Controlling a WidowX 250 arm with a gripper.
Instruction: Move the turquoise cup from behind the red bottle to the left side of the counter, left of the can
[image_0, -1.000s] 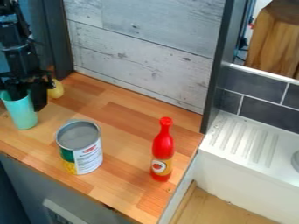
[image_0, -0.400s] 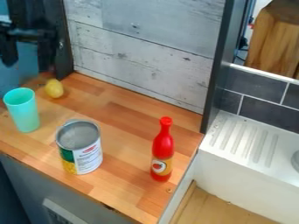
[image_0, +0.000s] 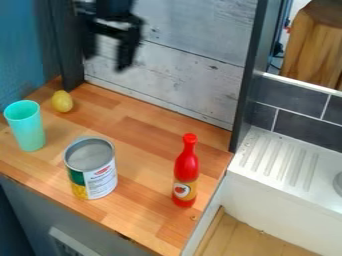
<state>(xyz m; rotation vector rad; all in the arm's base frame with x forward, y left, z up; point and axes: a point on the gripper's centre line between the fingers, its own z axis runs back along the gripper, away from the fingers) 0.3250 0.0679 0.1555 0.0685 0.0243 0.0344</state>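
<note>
You are looking down at a slant on a wooden desk (image_0: 143, 145) with light and dark brown strips. At 12 o'clock, a pale gray board wall (image_0: 187, 50) is standing along the back of the desk. A dark post (image_0: 65, 45) is standing at 10 o'clock, with a blue wall (image_0: 23, 50) beside it. At 3 o'clock, dark tiles (image_0: 300, 127) are sitting above a white sink top (image_0: 274, 160) with raised lines on it. A brown wood block (image_0: 310, 42) is showing at 2 o'clock.

The black end effector (image_0: 107, 60) is hanging at 11 o'clock, up in front of the board wall. Its two fingers are pointing down and staying well apart, so you are seeing the wall through the gap. It is holding nothing and touching nothing.

The yellow fruit (image_0: 62, 101) is lying on the desk between 9 and 10 o'clock, lower in your view than the end effector. The green cup (image_0: 28, 131) is standing upright near it, at 9 o'clock. A big can (image_0: 100, 177) with a gray top is standing at 8 o'clock, and a red bottle (image_0: 186, 167) is standing upright at 6 o'clock, well apart from the can.
</note>
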